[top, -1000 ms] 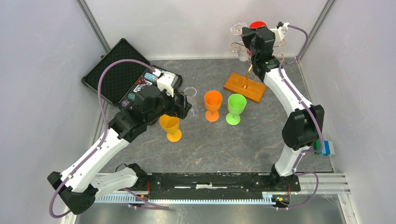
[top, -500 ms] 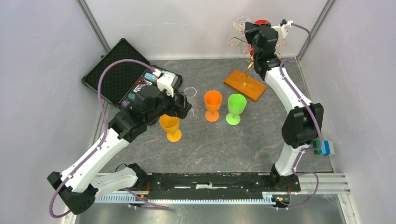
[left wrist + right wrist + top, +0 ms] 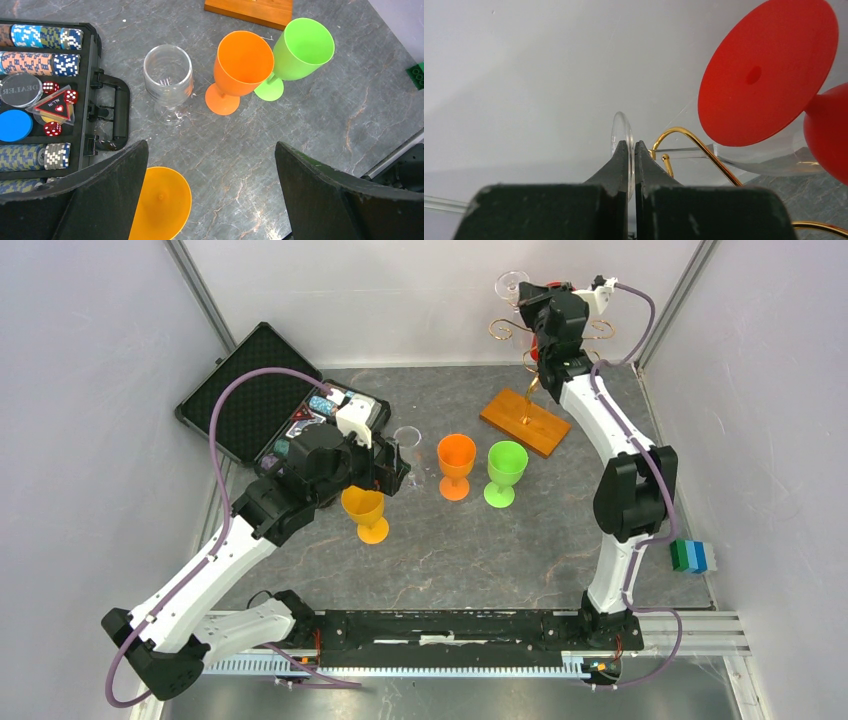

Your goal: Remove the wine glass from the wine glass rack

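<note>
The wine glass rack is a gold wire stand [image 3: 503, 330] on an orange-brown wooden base [image 3: 510, 426] at the back right. My right gripper [image 3: 532, 302] is high at the rack's top, shut on the round foot of a clear wine glass [image 3: 510, 282]. In the right wrist view the thin clear foot [image 3: 619, 131] sits edge-on between the closed fingertips of that gripper [image 3: 631, 146], beside a gold arm [image 3: 689, 137]. A red glass [image 3: 769, 70] hangs close on the right. My left gripper [image 3: 395, 466] is open and empty over the table.
On the table stand a clear glass [image 3: 168, 75], an orange goblet [image 3: 242, 62], a green goblet [image 3: 300, 50] and a yellow-orange goblet [image 3: 161, 202] below the left gripper [image 3: 210, 150]. An open black poker chip case [image 3: 35, 95] lies at the left. Green and blue blocks [image 3: 692, 556] sit at the right.
My right gripper has risen and moved toward the back wall with the clear glass foot in it. The red foot is now mostly hidden behind it from above. The left arm has not moved.
</note>
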Controlling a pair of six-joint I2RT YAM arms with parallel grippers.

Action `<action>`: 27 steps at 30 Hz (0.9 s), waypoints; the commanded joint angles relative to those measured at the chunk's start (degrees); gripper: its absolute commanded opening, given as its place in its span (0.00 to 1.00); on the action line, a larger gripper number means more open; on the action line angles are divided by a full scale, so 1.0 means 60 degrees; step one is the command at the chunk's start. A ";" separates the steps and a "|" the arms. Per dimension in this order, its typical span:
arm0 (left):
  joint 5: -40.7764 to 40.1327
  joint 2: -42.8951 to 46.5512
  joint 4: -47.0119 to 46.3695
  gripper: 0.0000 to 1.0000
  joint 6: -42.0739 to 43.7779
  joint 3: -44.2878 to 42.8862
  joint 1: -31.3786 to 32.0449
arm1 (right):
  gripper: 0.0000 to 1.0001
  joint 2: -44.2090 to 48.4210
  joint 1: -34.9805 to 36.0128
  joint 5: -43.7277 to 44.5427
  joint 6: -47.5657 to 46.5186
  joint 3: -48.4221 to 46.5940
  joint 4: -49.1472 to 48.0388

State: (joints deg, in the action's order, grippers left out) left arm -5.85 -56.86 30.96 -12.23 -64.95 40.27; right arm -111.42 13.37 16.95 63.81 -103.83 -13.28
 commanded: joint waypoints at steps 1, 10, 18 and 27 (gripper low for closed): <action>-0.0056 0.0134 -0.0516 1.00 -0.0058 0.0058 -0.0018 | 0.00 0.0217 -0.0030 0.0194 -0.0478 -0.0175 -0.1091; -0.0025 0.0072 -0.0530 1.00 -0.0086 0.0073 -0.0017 | 0.00 0.0910 -0.0039 0.1129 -0.0737 0.0429 -0.1298; 0.0005 0.0062 -0.0560 1.00 -0.0091 0.0029 -0.0018 | 0.00 0.1694 -0.0010 0.1400 -0.0514 0.1203 -0.1186; 0.0029 0.0119 -0.0560 1.00 -0.0114 0.0058 -0.0016 | 0.00 0.2547 0.0145 0.0605 -0.0014 0.1968 -0.0715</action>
State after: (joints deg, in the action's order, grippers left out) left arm -5.80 -56.84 29.89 -12.23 -64.45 40.27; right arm -100.31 13.74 22.02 62.35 -92.82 -16.21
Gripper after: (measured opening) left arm 0.993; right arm 0.025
